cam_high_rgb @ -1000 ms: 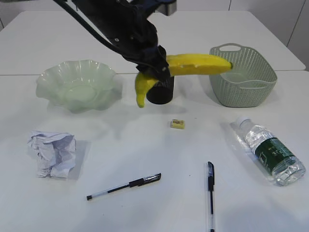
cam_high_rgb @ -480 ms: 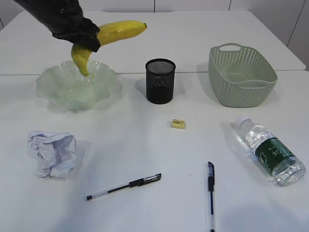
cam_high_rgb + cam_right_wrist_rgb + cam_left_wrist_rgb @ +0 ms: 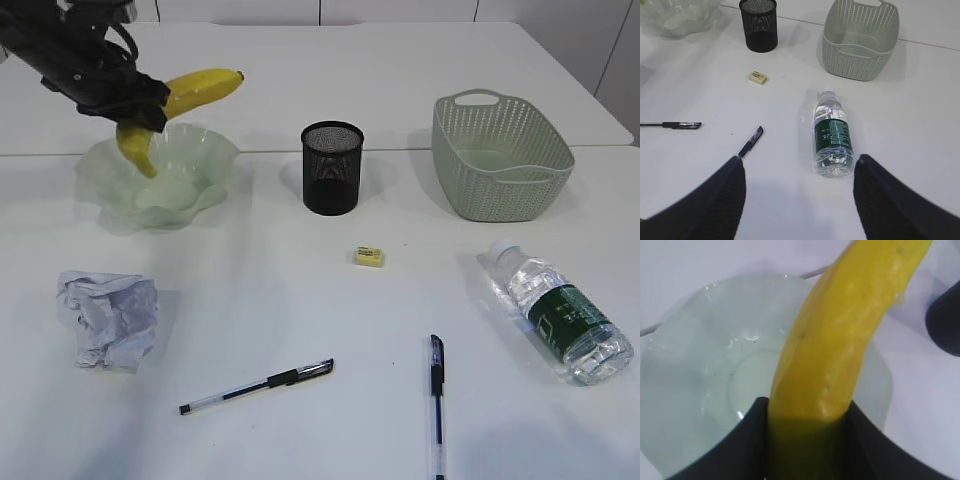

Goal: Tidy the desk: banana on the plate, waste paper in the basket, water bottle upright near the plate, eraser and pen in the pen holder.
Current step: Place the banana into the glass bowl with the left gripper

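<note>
My left gripper (image 3: 140, 108) is shut on the yellow banana (image 3: 185, 95) and holds it just above the frilled glass plate (image 3: 210, 165); the left wrist view shows the banana (image 3: 840, 340) over the plate (image 3: 700, 370). Crumpled waste paper (image 3: 108, 318) lies front left. The water bottle (image 3: 560, 312) lies on its side at right, also in the right wrist view (image 3: 832, 132). The eraser (image 3: 368, 257) lies in front of the black mesh pen holder (image 3: 331, 167). Two pens (image 3: 258, 385) (image 3: 437, 400) lie near the front. My right gripper (image 3: 799, 172) is open above the table, out of the exterior view.
The green basket (image 3: 500, 155) stands at the back right, empty. In the right wrist view the basket (image 3: 860, 40), pen holder (image 3: 759, 25) and eraser (image 3: 758, 77) lie ahead of the bottle.
My left gripper carried the banana from the pen holder leftward to the plate and has lowered it towards the plate. Everything else is unmoved.
</note>
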### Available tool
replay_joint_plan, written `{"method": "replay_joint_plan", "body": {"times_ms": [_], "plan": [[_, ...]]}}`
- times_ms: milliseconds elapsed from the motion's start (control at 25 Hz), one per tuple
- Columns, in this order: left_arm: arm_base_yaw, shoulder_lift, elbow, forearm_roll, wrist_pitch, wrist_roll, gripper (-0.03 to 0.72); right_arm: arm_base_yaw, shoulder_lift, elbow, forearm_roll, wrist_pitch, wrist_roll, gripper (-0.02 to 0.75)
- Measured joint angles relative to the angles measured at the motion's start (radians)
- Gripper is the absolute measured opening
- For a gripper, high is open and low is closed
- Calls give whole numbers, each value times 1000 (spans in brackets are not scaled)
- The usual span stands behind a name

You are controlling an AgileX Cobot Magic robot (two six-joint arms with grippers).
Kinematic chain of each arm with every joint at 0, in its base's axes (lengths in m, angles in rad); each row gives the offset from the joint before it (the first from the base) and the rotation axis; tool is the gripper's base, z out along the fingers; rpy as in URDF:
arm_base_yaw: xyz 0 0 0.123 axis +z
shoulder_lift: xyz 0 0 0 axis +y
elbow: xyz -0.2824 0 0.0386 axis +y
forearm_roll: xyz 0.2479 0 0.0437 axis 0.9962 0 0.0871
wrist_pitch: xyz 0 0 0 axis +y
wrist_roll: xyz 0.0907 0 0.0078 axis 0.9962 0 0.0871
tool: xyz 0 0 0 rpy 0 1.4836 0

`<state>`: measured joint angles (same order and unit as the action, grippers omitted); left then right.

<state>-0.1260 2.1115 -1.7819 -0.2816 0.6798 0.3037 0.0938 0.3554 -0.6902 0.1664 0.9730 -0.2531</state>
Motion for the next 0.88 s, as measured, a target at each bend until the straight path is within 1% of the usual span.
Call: {"method": "replay_joint_plan", "body": {"times_ms": [520,880], "plan": [[27,126,0,0,-74,-7,254,0,0,0,0,0,-2,502],[41,128,0,0,-81,-7,254,0,0,0,0,0,-2,501]]}}
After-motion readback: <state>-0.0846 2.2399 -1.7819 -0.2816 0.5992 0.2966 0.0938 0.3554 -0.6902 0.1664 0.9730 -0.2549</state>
